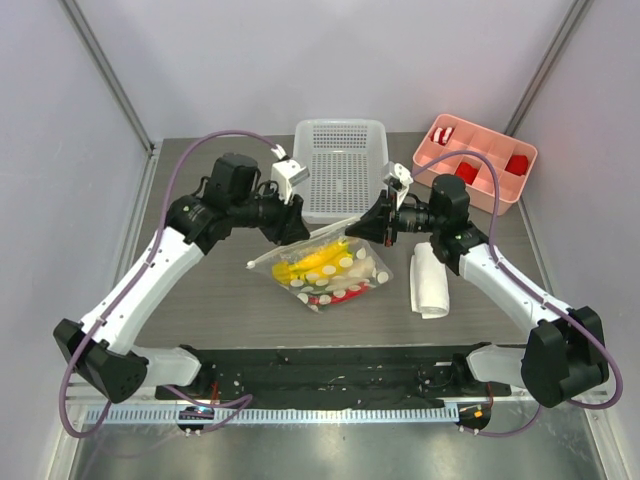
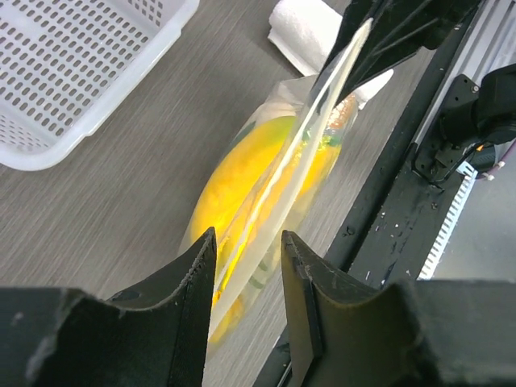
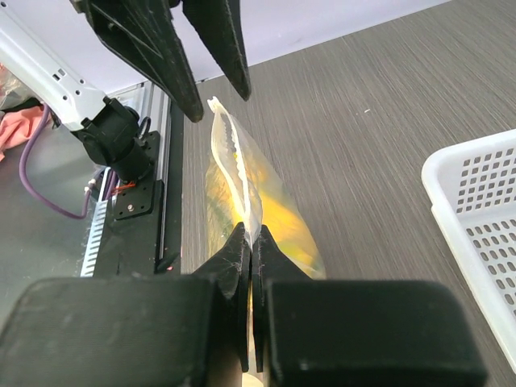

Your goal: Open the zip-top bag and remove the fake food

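The zip-top bag (image 1: 330,272) is held up above mid-table, its zip edge lifted into a taut strip. Through its dotted plastic the fake food shows: a yellow banana bunch (image 1: 300,268), a red chili (image 1: 335,296) and a white piece (image 1: 365,262). My right gripper (image 1: 372,226) is shut on the strip's right end, seen close up in the right wrist view (image 3: 251,238). My left gripper (image 1: 293,232) is open and astride the strip further left. In the left wrist view the strip (image 2: 306,137) runs up between its fingers (image 2: 248,242) with a gap on both sides. The banana (image 2: 234,181) glows yellow below it.
A white mesh basket (image 1: 340,170) stands behind the bag. At the back right is a pink tray (image 1: 478,165) with red blocks. A rolled white cloth (image 1: 430,280) lies right of the bag, under the right arm. A black rail (image 1: 330,370) runs along the near edge.
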`<action>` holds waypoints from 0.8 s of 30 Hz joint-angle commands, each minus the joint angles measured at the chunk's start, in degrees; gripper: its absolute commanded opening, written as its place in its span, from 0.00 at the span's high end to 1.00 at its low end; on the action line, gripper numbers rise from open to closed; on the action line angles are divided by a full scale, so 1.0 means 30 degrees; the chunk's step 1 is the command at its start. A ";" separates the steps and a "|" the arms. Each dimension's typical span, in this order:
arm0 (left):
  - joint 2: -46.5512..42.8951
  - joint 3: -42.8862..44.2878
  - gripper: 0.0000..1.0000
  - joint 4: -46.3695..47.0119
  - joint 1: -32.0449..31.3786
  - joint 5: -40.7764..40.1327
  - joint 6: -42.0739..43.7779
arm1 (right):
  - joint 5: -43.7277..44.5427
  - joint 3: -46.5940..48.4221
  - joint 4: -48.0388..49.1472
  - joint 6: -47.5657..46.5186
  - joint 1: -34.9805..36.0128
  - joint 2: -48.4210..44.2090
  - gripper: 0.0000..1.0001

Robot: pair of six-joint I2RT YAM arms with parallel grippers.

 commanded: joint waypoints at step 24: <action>-0.0680 -0.0612 1.00 -0.1675 -0.0017 -0.7186 -0.5198 | 0.6407 0.1057 -0.1254 0.0928 0.2030 -0.0740 0.52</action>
